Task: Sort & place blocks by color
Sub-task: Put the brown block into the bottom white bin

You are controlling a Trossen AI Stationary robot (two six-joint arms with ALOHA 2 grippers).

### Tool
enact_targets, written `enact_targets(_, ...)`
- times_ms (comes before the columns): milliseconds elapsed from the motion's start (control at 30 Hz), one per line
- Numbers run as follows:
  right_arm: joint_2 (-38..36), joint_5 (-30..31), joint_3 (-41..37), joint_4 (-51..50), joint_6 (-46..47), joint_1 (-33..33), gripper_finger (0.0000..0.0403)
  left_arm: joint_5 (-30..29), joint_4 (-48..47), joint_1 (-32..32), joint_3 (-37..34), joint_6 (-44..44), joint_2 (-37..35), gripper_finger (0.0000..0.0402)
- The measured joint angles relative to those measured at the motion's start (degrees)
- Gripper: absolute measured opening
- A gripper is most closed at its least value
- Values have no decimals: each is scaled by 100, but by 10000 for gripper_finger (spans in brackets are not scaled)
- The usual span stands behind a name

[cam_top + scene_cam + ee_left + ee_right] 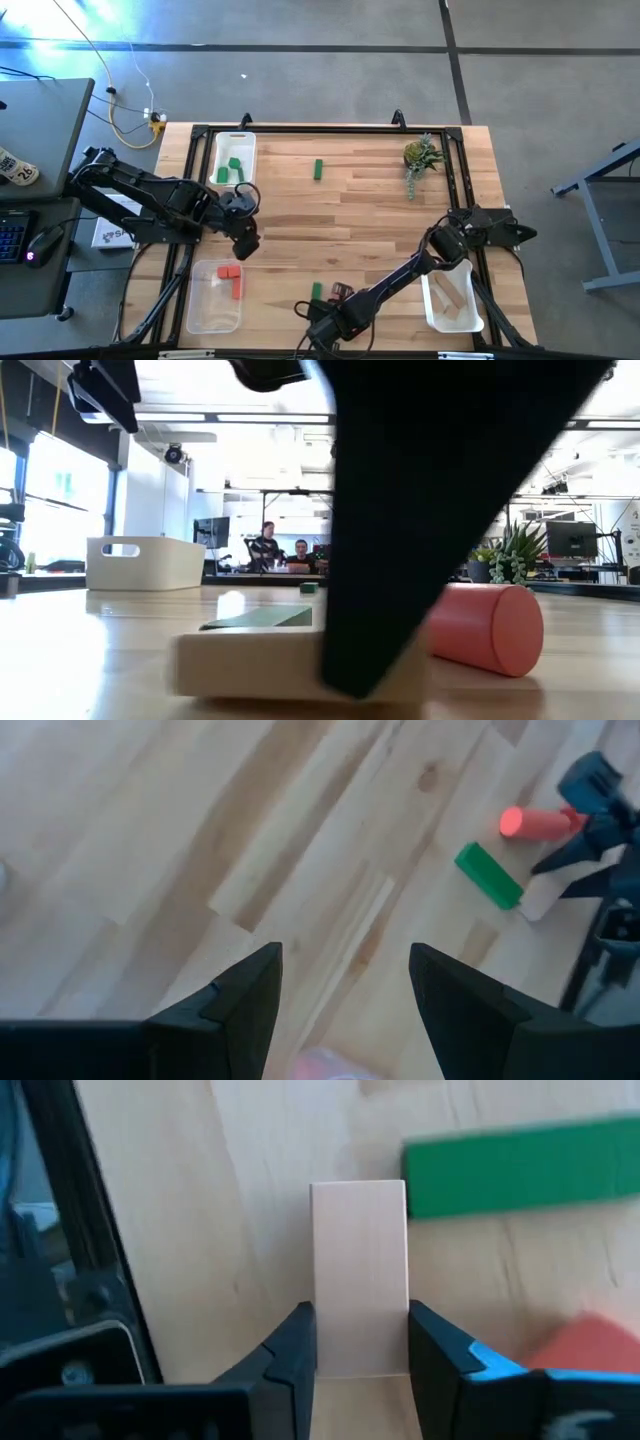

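A tan block (358, 1230) lies flat on the table near its near edge. My right gripper (360, 1320) is down at it and shut on it; in the high view the gripper (322, 318) hides the block. Just beyond lie a green bar (520, 1165) and a red cylinder (490, 630). My left gripper (345, 960) hovers open over bare wood beside the near left tray (205, 310); it also shows in the high view (247, 240). Another green block (318, 169) lies alone toward the far side. My right gripper pinches the tan block's near end (358, 1350) between its two fingers, one on each long side. The fingers point steeply down, across the block's length. The block lies flat on the table (250, 665).
The far left tray (220, 150) holds green blocks (232, 170). Red blocks (232, 280) lie in the near left tray. The near right tray (432, 305) holds tan blocks (452, 295). A small plant (422, 155) stands far right. The table's middle is bare wood.
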Motion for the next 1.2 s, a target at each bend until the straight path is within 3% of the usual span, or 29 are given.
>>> enact_targets(367, -2, 34, 527, -912, 1365, 168, 94, -1007, 266, 102, 0, 783, 0, 207)
enact_targets(600, -11, 437, 955, -1715, 2517, 328, 94, -1504, 618, 292, 0, 1533, 0, 207)
enact_targets(767, -15, 799, 1128, -2128, 3286, 435, 94, -1528, 886, 449, 0, 2011, 0, 207)
enact_targets(1200, -20, 941, 1181, -3130, 4636, 573, 94, -1512, 967, 780, 0, 2566, 0, 207)
